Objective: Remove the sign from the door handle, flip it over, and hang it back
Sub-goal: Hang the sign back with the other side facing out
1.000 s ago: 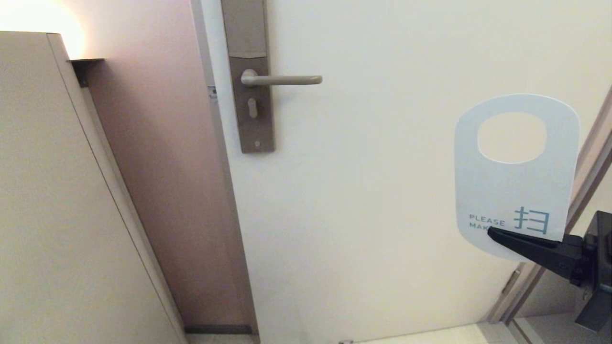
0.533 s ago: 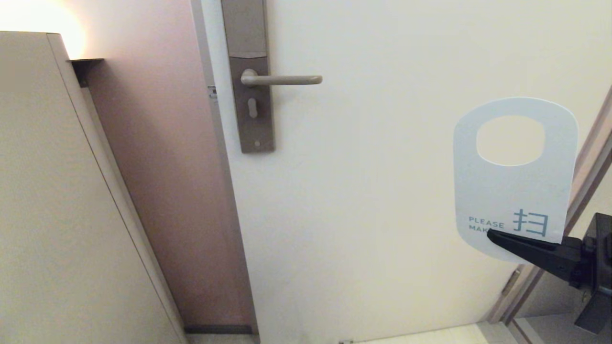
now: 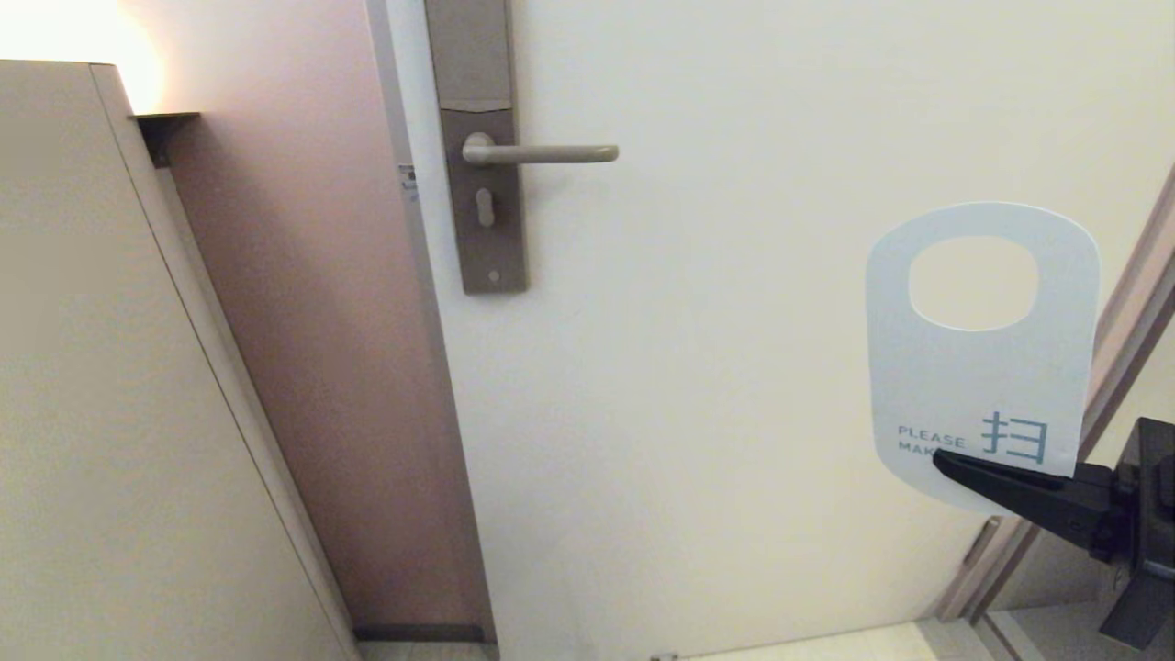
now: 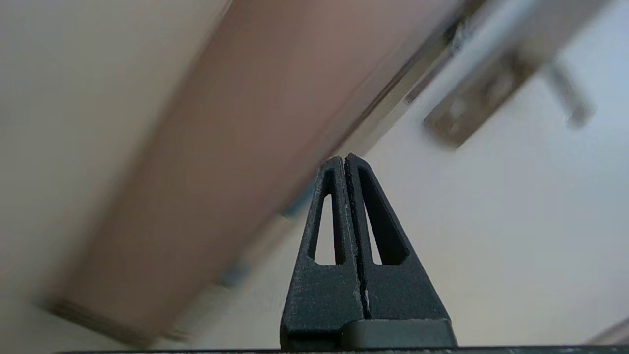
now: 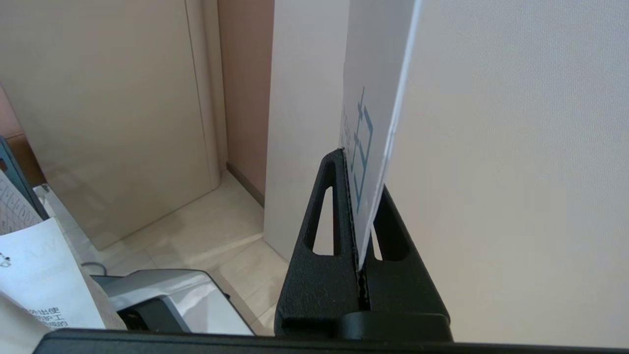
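Judging by its thin, unbent edge, the flat white rounded card sign [image 3: 982, 367] at lower right was deemed light, stiffish; the right gripper's [image 3: 945, 459] fingers were clamped on its bottom edge.

Right gripper [image 3: 950, 459] clamps the sign [image 3: 980, 367] upright by its lower edge, white face showing, well apart from door handle [image 3: 542, 153].

The right gripper [image 3: 945, 457] reaches in from the head view's four o'clock edge, black fingers [image 5: 339, 206] clamped flat together, pointing toward ten o'clock. The left gripper [image 4: 346, 160] shows only in its own wrist view, jaws pressed tight with nothing between them.
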Controlling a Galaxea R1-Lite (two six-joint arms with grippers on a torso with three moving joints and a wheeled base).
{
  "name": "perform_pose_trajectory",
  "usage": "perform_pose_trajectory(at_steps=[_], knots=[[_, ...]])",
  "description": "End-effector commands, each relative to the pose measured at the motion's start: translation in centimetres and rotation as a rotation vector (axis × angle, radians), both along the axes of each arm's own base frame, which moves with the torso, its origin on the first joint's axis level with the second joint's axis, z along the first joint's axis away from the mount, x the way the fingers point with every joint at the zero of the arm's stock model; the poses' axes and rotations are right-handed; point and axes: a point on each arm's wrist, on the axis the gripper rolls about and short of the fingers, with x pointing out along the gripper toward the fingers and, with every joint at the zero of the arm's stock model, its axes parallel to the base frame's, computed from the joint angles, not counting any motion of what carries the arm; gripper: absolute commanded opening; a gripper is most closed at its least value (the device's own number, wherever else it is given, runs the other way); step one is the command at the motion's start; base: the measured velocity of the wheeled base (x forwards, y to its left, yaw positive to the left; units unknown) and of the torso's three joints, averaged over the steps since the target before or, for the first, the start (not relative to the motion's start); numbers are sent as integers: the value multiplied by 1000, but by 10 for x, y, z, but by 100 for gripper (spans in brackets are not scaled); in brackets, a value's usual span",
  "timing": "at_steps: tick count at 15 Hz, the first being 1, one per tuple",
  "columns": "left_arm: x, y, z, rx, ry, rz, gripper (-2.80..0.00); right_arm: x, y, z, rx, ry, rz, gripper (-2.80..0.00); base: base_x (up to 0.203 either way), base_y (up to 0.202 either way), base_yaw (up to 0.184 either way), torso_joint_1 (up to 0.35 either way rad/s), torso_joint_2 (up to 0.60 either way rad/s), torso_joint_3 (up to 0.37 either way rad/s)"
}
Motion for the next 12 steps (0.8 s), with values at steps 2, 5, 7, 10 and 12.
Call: perform_pose_trajectory(at_steps=[2, 5, 7, 10, 12], knots=[[0, 0, 1, 219, 21, 8, -280, 0, 0, 1, 1, -6, 4, -280, 0, 0, 0, 0, 0, 0], [-1, -1, -10, 354, 121, -12, -280, 0, 0, 1, -4, -8, 5, -280, 0, 0, 0, 0, 0, 0], [-6, -1, -17, 410, 128, -10, -280, 0, 0, 0, -5, -7, 5, -280, 0, 0, 0, 0, 0, 0], [-15, -3, -25, 540, 69, -79, -280, 0, 0, -1, -7, -4, 5, -280, 0, 0, 0, 0, 0, 0], [-15, -3, -26, 629, 76, -85, -280, 0, 0, -2, -11, -4, 6, -280, 0, 0, 0, 0, 0, 0]])
